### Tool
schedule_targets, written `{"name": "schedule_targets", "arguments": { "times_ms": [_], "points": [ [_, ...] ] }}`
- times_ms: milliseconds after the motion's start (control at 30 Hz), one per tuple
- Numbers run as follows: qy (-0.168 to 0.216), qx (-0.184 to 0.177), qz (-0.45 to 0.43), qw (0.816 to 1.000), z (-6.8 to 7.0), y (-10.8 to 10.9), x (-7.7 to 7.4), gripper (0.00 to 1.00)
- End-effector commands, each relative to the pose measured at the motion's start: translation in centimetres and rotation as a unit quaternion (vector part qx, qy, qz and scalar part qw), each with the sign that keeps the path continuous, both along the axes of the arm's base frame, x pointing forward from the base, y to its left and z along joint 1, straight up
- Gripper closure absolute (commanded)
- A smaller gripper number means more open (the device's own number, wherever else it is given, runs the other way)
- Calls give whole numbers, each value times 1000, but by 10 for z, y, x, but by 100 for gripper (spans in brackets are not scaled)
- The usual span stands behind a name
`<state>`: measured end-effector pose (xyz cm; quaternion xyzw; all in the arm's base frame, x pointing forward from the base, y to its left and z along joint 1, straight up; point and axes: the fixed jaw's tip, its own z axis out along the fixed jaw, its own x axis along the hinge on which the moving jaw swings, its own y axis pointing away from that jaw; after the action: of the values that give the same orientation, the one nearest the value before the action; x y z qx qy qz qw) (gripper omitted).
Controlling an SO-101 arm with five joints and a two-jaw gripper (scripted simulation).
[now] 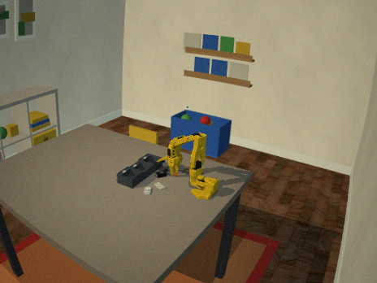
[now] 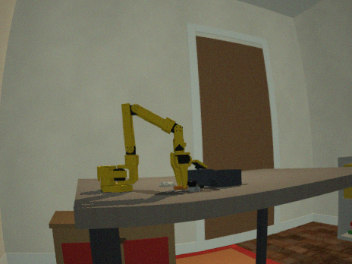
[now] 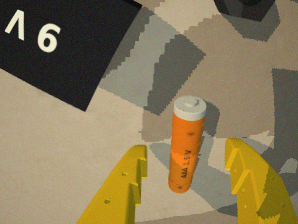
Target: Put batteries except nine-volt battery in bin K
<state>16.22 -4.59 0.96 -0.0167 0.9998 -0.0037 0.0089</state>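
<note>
An orange cylindrical battery (image 3: 185, 145) (image 2: 177, 187) with a white cap lies on the table (image 1: 81, 203). My gripper (image 3: 185, 157) (image 1: 175, 172) (image 2: 181, 184) is low over it. The two yellow fingers stand apart, one on each side of the battery, with gaps between them and it. The gripper is open. The black nine-volt battery (image 3: 60, 26) (image 1: 161, 174) lies flat just beyond, at the upper left of the wrist view. The dark row of bins (image 1: 136, 171) (image 2: 216, 177) stands on the table close to the left of the gripper. Its letter marks do not show.
Two white dominoes (image 1: 159, 185) (image 1: 147, 190) lie in front of the bins. The arm's base (image 1: 204, 188) stands near the table's right edge.
</note>
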Motion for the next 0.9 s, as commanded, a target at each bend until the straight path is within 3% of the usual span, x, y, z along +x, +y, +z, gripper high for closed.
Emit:
{"name": "schedule_targets", "arguments": {
  "times_ms": [0, 567, 867],
  "points": [
    [-14, -4, -1, 1000, -2, -3, 3, 81],
    [-14, -4, -1, 1000, -4, -2, 3, 82],
    [-14, -4, -1, 1000, -4, -2, 3, 89]
  ]
}}
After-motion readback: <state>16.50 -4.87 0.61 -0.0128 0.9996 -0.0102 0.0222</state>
